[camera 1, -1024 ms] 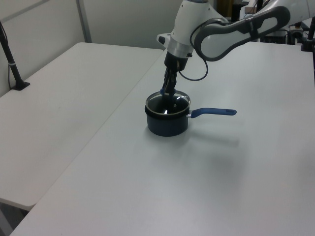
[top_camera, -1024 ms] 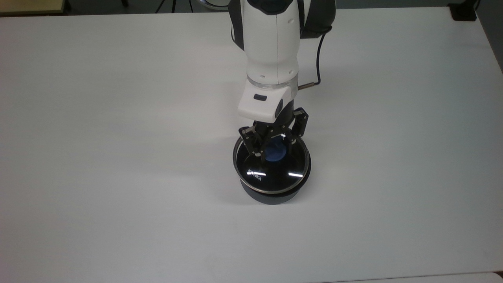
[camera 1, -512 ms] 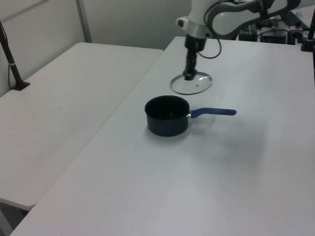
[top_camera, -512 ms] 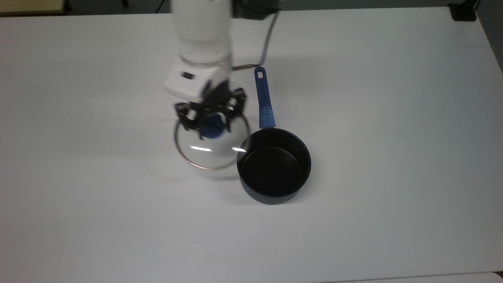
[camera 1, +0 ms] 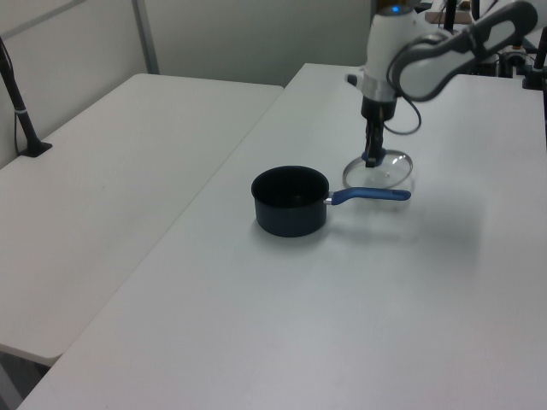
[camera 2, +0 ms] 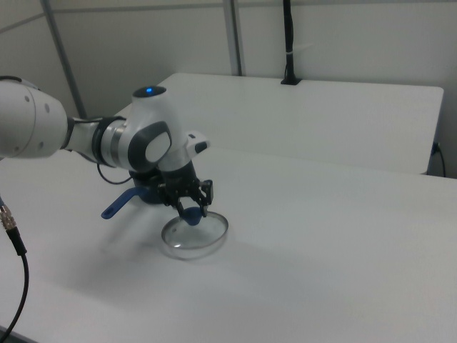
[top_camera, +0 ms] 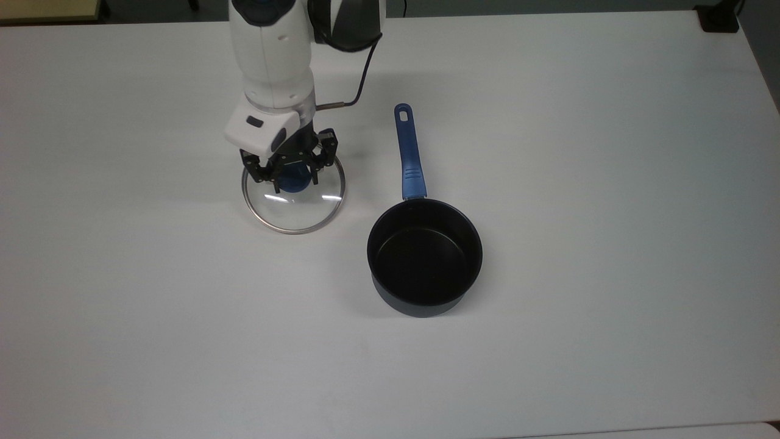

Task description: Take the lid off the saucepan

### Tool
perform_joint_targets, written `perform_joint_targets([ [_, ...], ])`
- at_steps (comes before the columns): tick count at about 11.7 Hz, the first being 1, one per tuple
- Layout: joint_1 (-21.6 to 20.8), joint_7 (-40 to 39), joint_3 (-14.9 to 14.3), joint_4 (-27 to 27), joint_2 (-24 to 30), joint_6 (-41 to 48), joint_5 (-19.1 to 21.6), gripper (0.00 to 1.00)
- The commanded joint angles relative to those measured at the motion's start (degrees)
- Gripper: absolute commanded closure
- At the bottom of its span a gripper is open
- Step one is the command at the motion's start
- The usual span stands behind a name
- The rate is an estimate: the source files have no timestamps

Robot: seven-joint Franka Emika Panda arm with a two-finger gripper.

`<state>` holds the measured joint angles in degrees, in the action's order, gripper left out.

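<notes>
The lid (top_camera: 298,210), clear glass with a metal rim and a blue knob (top_camera: 293,182), hangs level, low over or on the white table (top_camera: 579,152), at the top view's left of the saucepan. My gripper (top_camera: 291,177) is shut on the knob from above. The dark saucepan (top_camera: 425,256) stands uncovered, its black inside showing, and its long blue handle (top_camera: 408,152) points to the far side. In the left view the lid (camera 1: 385,173) lies just behind the handle (camera 1: 369,196), with the gripper (camera 1: 372,158) above it. In the right view the arm hides most of the saucepan, beside the lid (camera 2: 194,238).
A black clamp (top_camera: 719,18) sits at the table's far right corner in the top view. A second white table (camera 1: 111,154) with a black post (camera 1: 21,111) adjoins in the left view. A cable (camera 2: 14,243) hangs at the right view's left edge.
The lid has been lifted off the saucepan, carried to the top view's left and farther back, then lowered close to the table. The saucepan has not moved.
</notes>
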<state>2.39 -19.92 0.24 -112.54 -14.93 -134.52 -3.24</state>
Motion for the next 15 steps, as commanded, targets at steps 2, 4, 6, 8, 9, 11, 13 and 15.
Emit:
perform_joint_targets([
  [2,0.1,3.0,0.5,-6.5,3.5,-2.2,-0.9,0.3],
  [4,0.2,3.0,0.5,-3.1,4.5,5.1,-0.9,0.0],
  [6,-0.3,5.1,0.5,6.2,7.1,20.6,-0.4,0.0],
  [8,-0.7,9.4,0.7,15.5,7.9,33.0,-0.4,0.0],
  [9,-2.0,12.6,0.7,17.5,9.1,36.2,-0.4,0.0],
  [11,-6.1,21.3,0.0,17.6,12.4,37.5,-0.8,0.0],
  [13,-9.5,26.8,-2.2,17.5,14.3,38.7,-0.8,0.0],
  [15,-11.5,26.9,-4.5,17.6,14.3,39.5,-0.8,0.0],
])
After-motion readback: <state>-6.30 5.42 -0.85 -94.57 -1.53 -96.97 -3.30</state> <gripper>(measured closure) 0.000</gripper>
